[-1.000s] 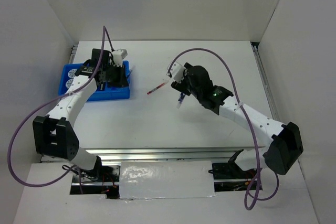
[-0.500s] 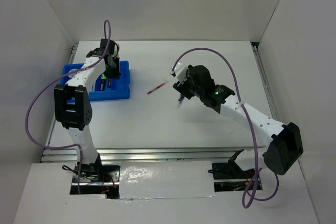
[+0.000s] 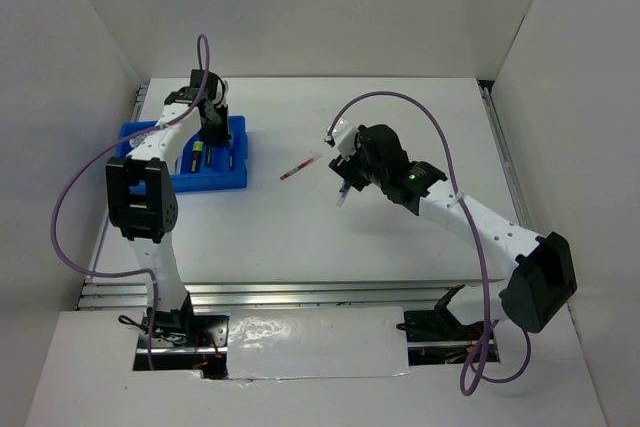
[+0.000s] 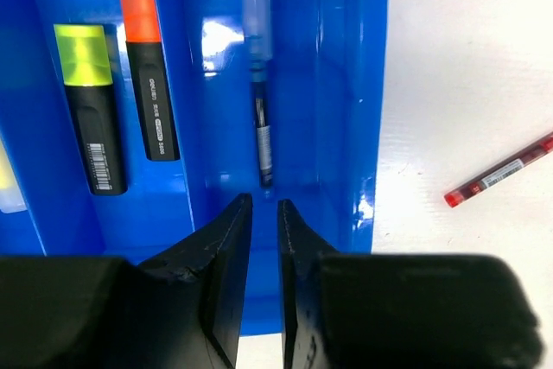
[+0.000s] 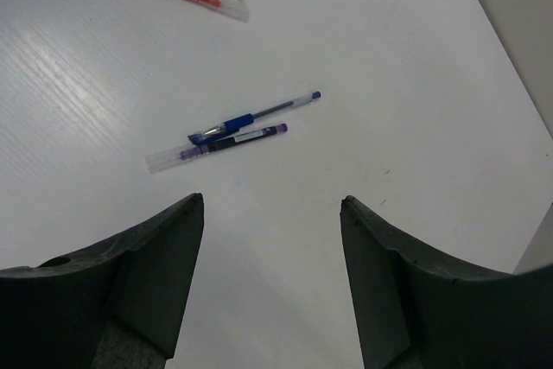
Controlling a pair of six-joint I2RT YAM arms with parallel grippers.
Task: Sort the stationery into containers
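Right wrist shows my right pincer [image 5: 270,205] released above side-by-side blue pen [image 5: 255,117] and purple pen [image 5: 229,141]; I may snag both.

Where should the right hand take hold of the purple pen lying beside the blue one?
Come straight down on the purple pen, which lies flat on the table. Grip its clear end, lower-left in the right wrist view, closing across the barrel. The blue pen lies right alongside the rest, so a mid-barrel pinch would likely catch both. The right hand is open.
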